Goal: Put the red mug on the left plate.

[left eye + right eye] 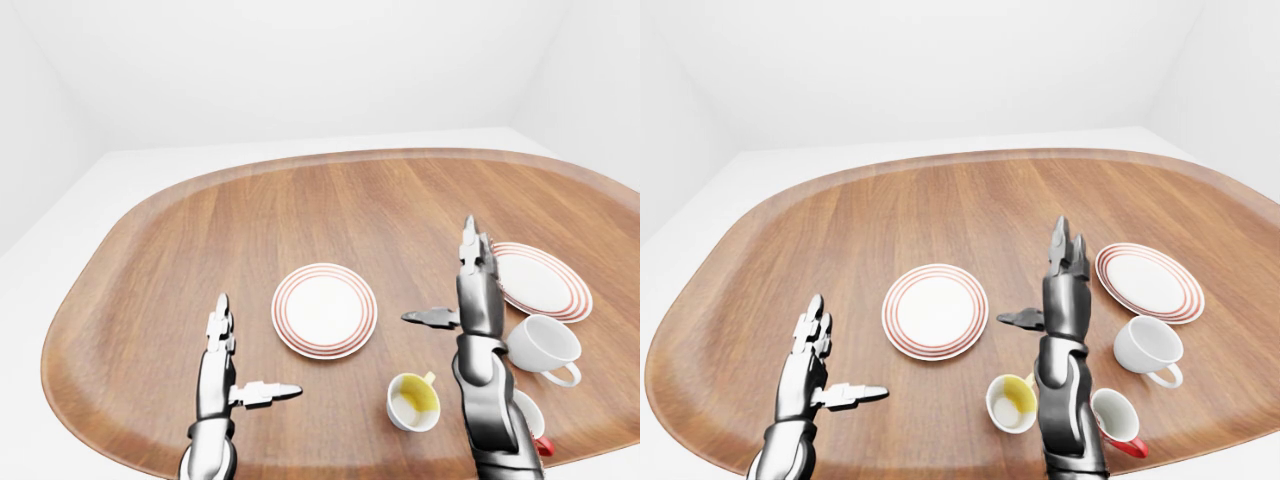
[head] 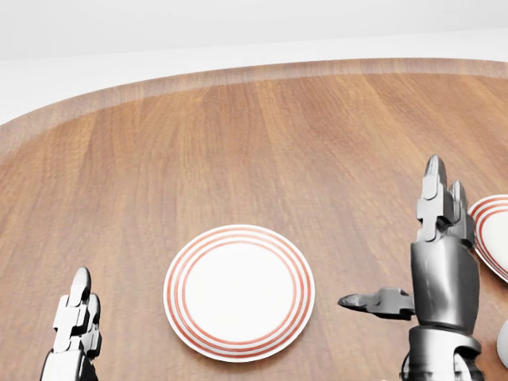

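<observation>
The red mug (image 1: 1118,420), white inside, stands near the table's bottom edge in the right-eye view, just right of my right forearm and untouched. The left plate (image 2: 239,292), white with red rings, lies bare at the table's middle. My right hand (image 1: 1038,280) is raised upright between the two plates, fingers straight and thumb pointing left, open and holding nothing. It is well above the mug. My left hand (image 1: 840,355) hovers open at the lower left, left of the plate, also holding nothing.
A second ringed plate (image 1: 1149,282) lies to the right. A white mug (image 1: 1150,348) stands below it, and a white mug with a yellow inside (image 1: 1011,402) stands left of my right forearm. The round wooden table (image 1: 870,210) has a raised rim.
</observation>
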### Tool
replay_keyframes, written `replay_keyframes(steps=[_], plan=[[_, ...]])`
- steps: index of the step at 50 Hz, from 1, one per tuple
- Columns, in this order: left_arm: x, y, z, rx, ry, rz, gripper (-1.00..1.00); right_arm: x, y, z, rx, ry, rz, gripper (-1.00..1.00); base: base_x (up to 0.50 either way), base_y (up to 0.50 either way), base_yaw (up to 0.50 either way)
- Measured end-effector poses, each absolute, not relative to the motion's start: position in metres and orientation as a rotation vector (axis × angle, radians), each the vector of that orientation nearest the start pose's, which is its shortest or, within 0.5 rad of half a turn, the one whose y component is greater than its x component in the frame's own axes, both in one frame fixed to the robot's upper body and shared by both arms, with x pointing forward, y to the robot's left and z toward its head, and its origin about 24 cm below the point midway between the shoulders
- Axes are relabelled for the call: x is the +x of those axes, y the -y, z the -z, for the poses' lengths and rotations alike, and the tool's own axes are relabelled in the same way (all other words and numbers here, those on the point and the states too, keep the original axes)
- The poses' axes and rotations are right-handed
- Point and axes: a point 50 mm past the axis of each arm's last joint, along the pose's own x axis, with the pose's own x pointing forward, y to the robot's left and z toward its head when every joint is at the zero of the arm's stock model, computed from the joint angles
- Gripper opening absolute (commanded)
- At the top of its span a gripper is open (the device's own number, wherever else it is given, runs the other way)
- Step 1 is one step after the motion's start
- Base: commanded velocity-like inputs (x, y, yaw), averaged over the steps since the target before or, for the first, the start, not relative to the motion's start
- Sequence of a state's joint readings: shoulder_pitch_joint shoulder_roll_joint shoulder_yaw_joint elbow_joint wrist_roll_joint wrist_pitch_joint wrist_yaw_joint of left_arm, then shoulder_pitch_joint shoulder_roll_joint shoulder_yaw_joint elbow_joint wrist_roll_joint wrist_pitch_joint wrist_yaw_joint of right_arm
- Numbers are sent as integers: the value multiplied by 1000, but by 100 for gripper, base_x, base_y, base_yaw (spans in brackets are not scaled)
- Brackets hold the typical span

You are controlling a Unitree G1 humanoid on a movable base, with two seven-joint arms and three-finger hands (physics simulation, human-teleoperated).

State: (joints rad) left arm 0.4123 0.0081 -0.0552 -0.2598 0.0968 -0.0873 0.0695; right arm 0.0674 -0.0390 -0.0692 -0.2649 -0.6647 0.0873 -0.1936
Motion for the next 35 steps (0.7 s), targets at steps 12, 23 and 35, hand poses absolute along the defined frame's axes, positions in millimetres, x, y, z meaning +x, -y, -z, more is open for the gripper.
replay_keyframes(steps=[12, 23, 35], plan=[[173, -162, -28, 109, -45, -119, 100, 291, 193, -132, -1416, 271, 381, 100, 0, 0, 0], [175, -161, -30, 119, -32, -118, 100, 310, 229, -118, -1754, -81, 218, 100, 0, 0, 0], [176, -160, -32, 128, -21, -117, 100, 292, 270, -73, -1826, -570, -27, 100, 0, 0, 0]])
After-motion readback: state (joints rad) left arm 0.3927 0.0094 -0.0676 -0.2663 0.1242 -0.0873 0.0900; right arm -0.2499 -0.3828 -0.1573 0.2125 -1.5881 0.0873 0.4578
